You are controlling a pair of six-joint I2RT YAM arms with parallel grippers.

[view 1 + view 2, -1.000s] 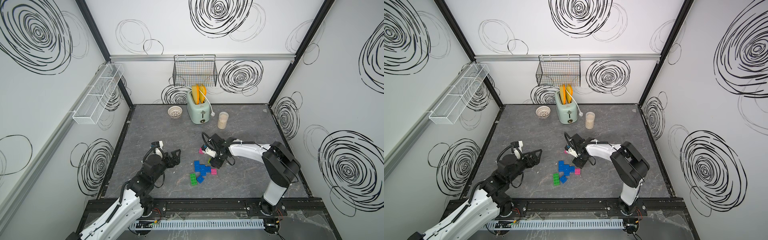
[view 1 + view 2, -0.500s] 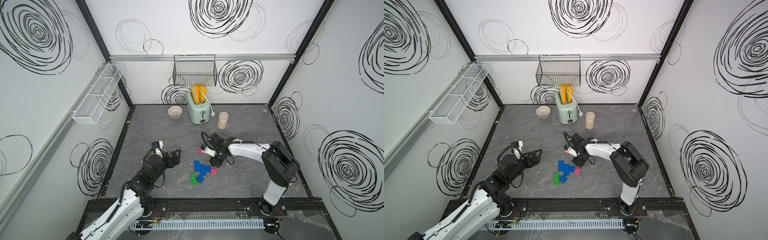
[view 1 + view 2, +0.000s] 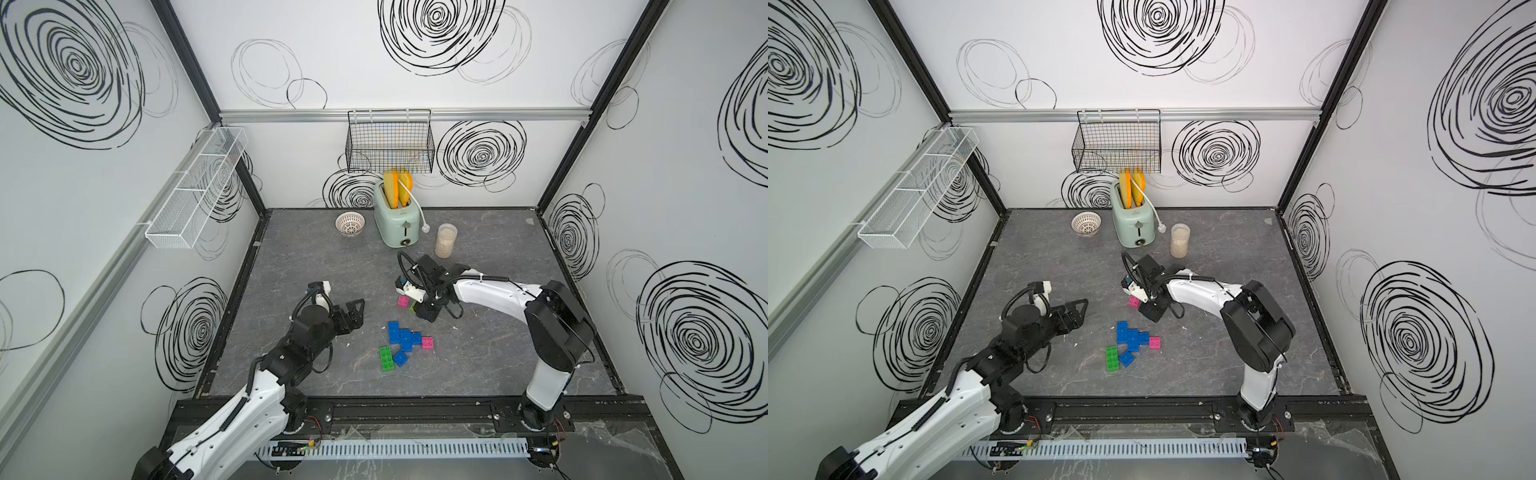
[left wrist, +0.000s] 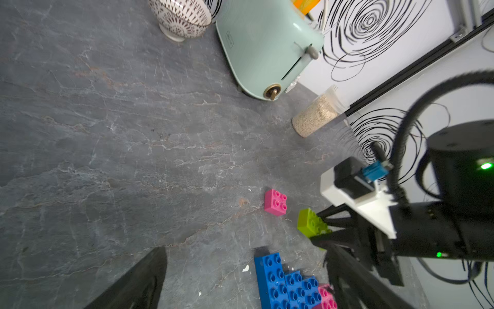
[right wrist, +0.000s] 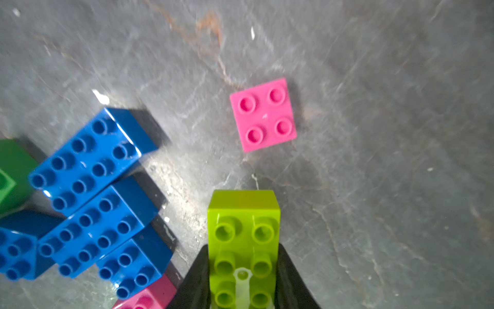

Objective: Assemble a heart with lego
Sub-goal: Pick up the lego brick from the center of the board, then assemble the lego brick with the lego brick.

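Lego bricks lie in the middle of the dark slate table, between the two arms. The part-built heart shows in both top views as a stepped clump of blue bricks packed side by side, with a pink brick at the end nearer the right arm. A green brick lies just beside the clump on its near side, with a small blue square against it; whether these two are joined to the rest cannot be told.

The right gripper is clamped on a lime brick, its two black fingers pressed flat against the long sides, studs facing the wrist camera. Whether the lime brick touches the table cannot be told. A loose pink brick sits alone, studs up, just past the lime brick and apart from the clump.

The left gripper hovers well to the other side of the clump, jaws spread wide and holding nothing.

At the back stand a mint-green toaster, a patterned bowl and a jar of pale grains.
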